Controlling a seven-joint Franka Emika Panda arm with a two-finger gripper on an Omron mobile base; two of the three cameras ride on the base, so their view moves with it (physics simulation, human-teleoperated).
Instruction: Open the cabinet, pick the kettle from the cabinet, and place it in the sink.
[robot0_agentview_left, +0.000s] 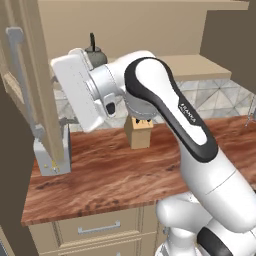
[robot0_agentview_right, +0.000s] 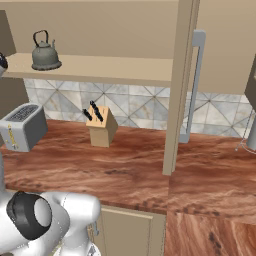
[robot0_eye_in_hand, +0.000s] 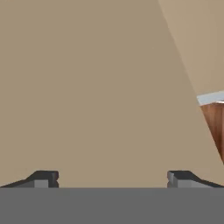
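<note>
kettle (robot0_agentview_right: 45, 54) on the cabinet (robot0_agentview_right: 175, 85) shelf: rigid metal, likely light, slippery; best taken by its arched handle. gripper (robot0_eye_in_hand: 112, 178) spread wide, empty.

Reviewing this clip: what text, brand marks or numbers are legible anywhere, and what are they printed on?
"FRANKA": small white lettering on the black band of the arm link, left base view, blurred and barely legible.
Toaster: small marks on its front edge, too small to read.
No other text legible.
</note>
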